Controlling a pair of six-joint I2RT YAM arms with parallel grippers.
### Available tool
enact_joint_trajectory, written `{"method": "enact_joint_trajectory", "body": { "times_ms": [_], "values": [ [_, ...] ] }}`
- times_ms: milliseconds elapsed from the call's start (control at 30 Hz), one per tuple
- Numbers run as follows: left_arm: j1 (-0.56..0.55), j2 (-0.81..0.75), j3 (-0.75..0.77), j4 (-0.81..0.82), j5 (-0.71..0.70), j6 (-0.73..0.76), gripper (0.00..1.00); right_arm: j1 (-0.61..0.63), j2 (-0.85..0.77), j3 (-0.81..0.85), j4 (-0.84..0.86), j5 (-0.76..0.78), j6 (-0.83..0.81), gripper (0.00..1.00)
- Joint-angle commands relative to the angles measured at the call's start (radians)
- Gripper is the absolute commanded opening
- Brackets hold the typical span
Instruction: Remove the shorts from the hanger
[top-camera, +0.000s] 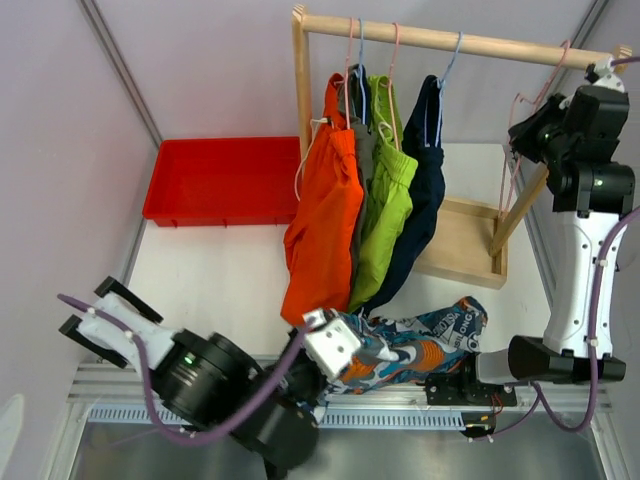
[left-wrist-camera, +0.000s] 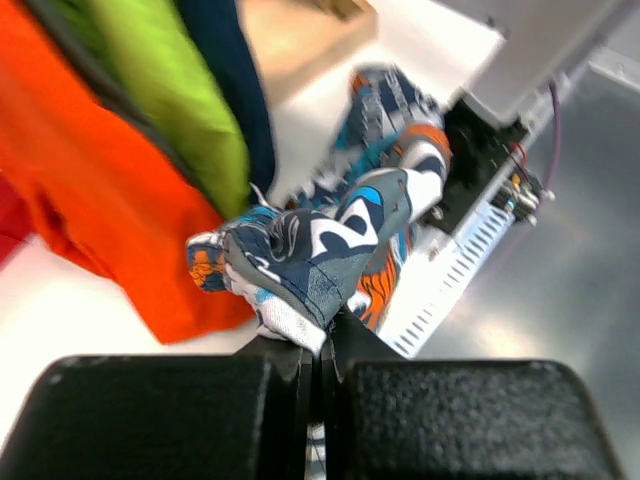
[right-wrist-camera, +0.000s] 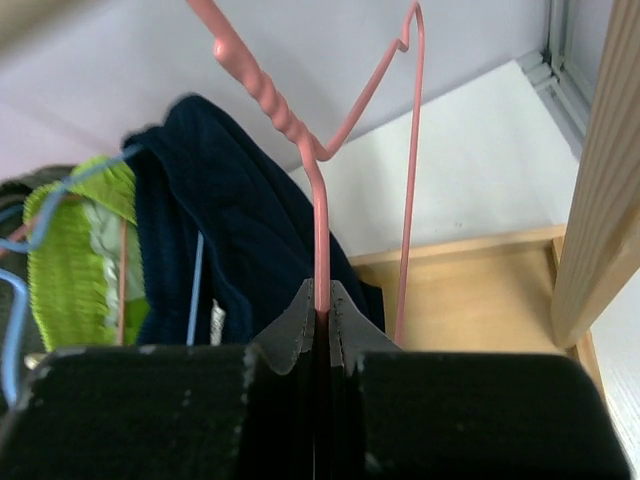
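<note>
Left gripper (left-wrist-camera: 322, 338) pinched shut on printed shorts (left-wrist-camera: 325, 245), bunched high above table (top-camera: 215, 275). Right gripper (right-wrist-camera: 322, 308) clamped on pink hanger (right-wrist-camera: 318, 200).

We are seeing bright, even, diffuse light in the overhead view, leaving faint soft shadows on the white table (top-camera: 220, 280). In the left wrist view the orange shorts (left-wrist-camera: 90, 200) and lime shorts (left-wrist-camera: 170, 100) are smearing into blur behind the sharper printed shorts (left-wrist-camera: 320, 250), while the steel sheet (left-wrist-camera: 570, 300) is catching glare. In the right wrist view the pink hanger (right-wrist-camera: 318, 220) is showing crisp, with the wooden post (right-wrist-camera: 600, 200) softening at the edge.
</note>
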Motion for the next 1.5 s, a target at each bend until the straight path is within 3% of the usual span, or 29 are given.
{"method": "enact_joint_trajectory", "body": {
  "times_ms": [0,167,267,333,367,400,433,467,533,633,767,1000,1133,1167,1200,1267,1467],
  "values": [
    [0.041,-0.129,0.068,-0.003,-0.115,0.177,0.0,-0.014,-0.098,-0.166,0.108,-0.024,-0.018,0.0],
    [0.142,-0.209,0.068,0.242,-0.098,0.507,0.0,-0.032,-0.216,-0.374,0.141,-0.033,-0.026,0.0],
    [0.223,-0.221,0.131,0.292,-0.095,0.655,0.0,-0.036,-0.247,-0.425,0.148,-0.05,-0.029,0.0],
    [0.265,-0.249,0.155,0.412,-0.091,0.808,0.0,-0.036,-0.253,-0.456,0.146,-0.053,-0.033,0.0],
    [0.277,-0.262,0.158,0.466,-0.091,0.862,0.0,-0.036,-0.257,-0.462,0.144,-0.056,-0.036,0.05],
    [0.288,-0.272,0.158,0.517,-0.091,0.913,0.0,-0.037,-0.259,-0.473,0.141,-0.058,-0.038,0.18],
    [0.312,-0.282,0.158,0.613,-0.1,1.015,0.0,-0.037,-0.259,-0.479,0.141,-0.056,-0.038,0.59],
    [0.326,-0.283,0.164,0.653,-0.106,1.063,0.0,-0.037,-0.265,-0.487,0.141,-0.053,-0.036,0.76],
    [0.378,-0.272,0.174,0.719,-0.104,1.163,0.0,-0.039,-0.271,-0.508,0.146,-0.05,-0.038,0.99],
    [0.501,-0.257,0.206,0.711,-0.034,1.182,0.0,-0.039,-0.285,-0.536,0.146,-0.049,-0.041,0.99],
    [0.722,-0.217,0.203,0.599,0.121,1.092,0.0,-0.04,-0.305,-0.57,0.149,-0.056,-0.042,0.99],
    [1.278,-0.119,0.207,0.552,0.406,0.934,0.0,-0.04,-0.378,-0.629,0.151,-0.072,-0.046,0.99],
    [1.518,-0.013,0.359,0.496,0.526,0.837,0.0,-0.04,-0.443,-0.692,0.158,-0.082,-0.041,0.99],
    [1.568,0.024,0.508,0.471,0.578,0.811,0.0,-0.04,-0.469,-0.705,0.163,-0.09,-0.035,0.99],
    [1.661,0.094,0.554,0.45,0.674,0.779,0.0,-0.04,-0.478,-0.729,0.166,-0.093,-0.029,0.99],
    [1.725,0.157,0.679,0.468,0.719,0.759,0.0,-0.04,-0.506,-0.752,0.184,-0.119,-0.015,0.99],
    [1.872,0.285,0.711,0.73,0.739,0.748,0.0,0.001,-0.512,-0.786,0.195,-0.13,-0.018,0.99]
  ]
}}
